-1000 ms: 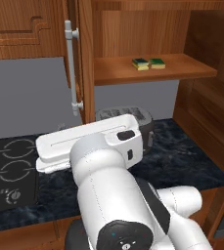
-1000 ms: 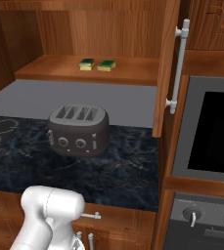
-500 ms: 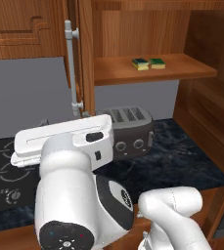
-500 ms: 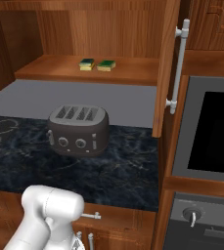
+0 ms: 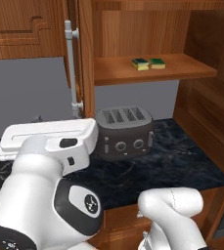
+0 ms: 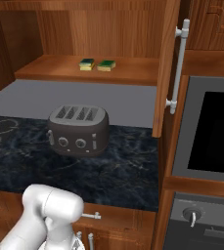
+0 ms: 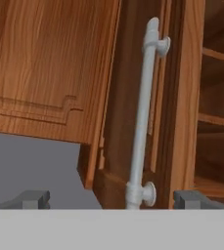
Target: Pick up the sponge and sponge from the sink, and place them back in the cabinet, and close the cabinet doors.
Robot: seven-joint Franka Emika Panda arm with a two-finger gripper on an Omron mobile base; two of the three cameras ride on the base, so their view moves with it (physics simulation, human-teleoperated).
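Left base view, sponges: two sponges [image 5: 148,63] side by side on the cabinet shelf [image 5: 182,71], green faces up, touching or nearly so; already put back.
Left base view, left door: left cabinet door [image 5: 86,58] swung out, seen edge-on, its silver bar handle [image 5: 71,68] facing the arm.
Left base view, arm: white arm [image 5: 45,161] swung further left than half a second ago, now low and left, wrist link below the handle's lower mount; toaster [image 5: 124,133] fully uncovered on the dark marble bench [image 5: 182,161].
Left base view, meaning: placing done, arm turning toward the left door; closing step just starting, by judgement.

Right base view, sponges: same pair [image 6: 97,64] on the shelf, well back from its front edge, clear of the doors' swing.
Right base view, right door: right cabinet door [image 6: 165,68] wide open, bar handle [image 6: 178,66] on its outer face, beside the oven [image 6: 206,132].
Right base view, change: nothing shifted among shelf, toaster and bench; base parked.

Hand view, target: left door's bar handle [image 7: 144,117] upright and near the middle, between the two fingertips.
Hand view, end effector [image 7: 113,200]: fingers spread fully, nothing pinched, handle not touched.
Hand view, next: both doors yet to be shut; left one lined up first, likely a push on its face or handle.
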